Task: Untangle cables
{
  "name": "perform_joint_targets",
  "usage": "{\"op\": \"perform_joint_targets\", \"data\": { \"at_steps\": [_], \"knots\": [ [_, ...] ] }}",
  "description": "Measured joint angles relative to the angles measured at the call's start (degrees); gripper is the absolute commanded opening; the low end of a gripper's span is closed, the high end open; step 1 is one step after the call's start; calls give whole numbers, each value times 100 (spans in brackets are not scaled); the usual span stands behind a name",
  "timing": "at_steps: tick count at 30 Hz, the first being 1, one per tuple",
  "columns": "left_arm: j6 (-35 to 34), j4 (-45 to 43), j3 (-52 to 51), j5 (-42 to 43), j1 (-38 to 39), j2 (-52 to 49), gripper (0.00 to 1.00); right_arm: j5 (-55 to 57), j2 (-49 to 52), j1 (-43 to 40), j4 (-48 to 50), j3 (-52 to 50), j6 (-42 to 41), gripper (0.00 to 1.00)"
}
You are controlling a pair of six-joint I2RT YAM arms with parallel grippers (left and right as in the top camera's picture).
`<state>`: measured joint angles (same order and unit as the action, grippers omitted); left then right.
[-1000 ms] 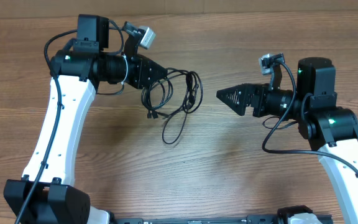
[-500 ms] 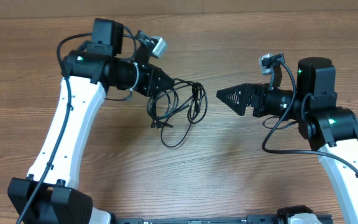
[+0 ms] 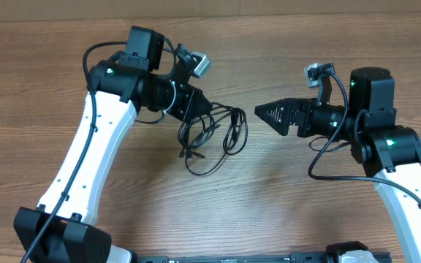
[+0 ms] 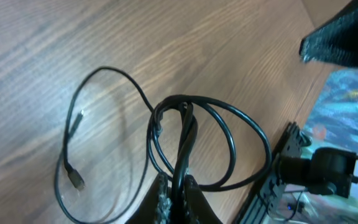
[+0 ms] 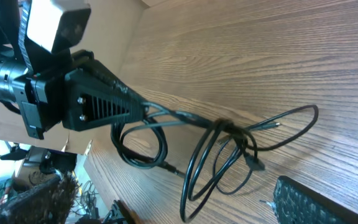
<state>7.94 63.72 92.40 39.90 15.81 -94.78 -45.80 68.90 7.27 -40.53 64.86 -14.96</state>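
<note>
Black cables (image 3: pixel 214 131) pinched by left fingers (image 3: pixel 198 107); right fingers (image 3: pixel 276 115) spread wide nearby.

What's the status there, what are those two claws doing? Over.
Left gripper shut on the cables. Right gripper open, clear of them. Cables looped, tangled. Nothing in between.

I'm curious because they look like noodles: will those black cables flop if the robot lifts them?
Probably floppy: the cables droop in loose loops from the left pincer. Likely light too, being so thin. They'd probably drag along together, since the loops cross each other near the pinch.
</note>
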Motion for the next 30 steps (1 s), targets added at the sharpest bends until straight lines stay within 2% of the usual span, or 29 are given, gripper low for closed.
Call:
{"op": "perform_joint_targets", "data": {
  "at_steps": [12,21,24,27,30],
  "knots": [
    [2,413,0,-256,254,0,4,15,0,0,87,0,-44,100],
    [149,514,0,-293,538,0,4,243,0,0,-9,4,-863,100],
    [315,542,0,-308,549,0,4,570,0,0,-592,212,-1073,100],
    [472,529,-2,-313,549,0,4,1082,15,0,-1587,776,-1132,100],
    [732,496,0,-262,549,0,4,1375,15,0,-2050,1344,-1110,100]
  ]
}}
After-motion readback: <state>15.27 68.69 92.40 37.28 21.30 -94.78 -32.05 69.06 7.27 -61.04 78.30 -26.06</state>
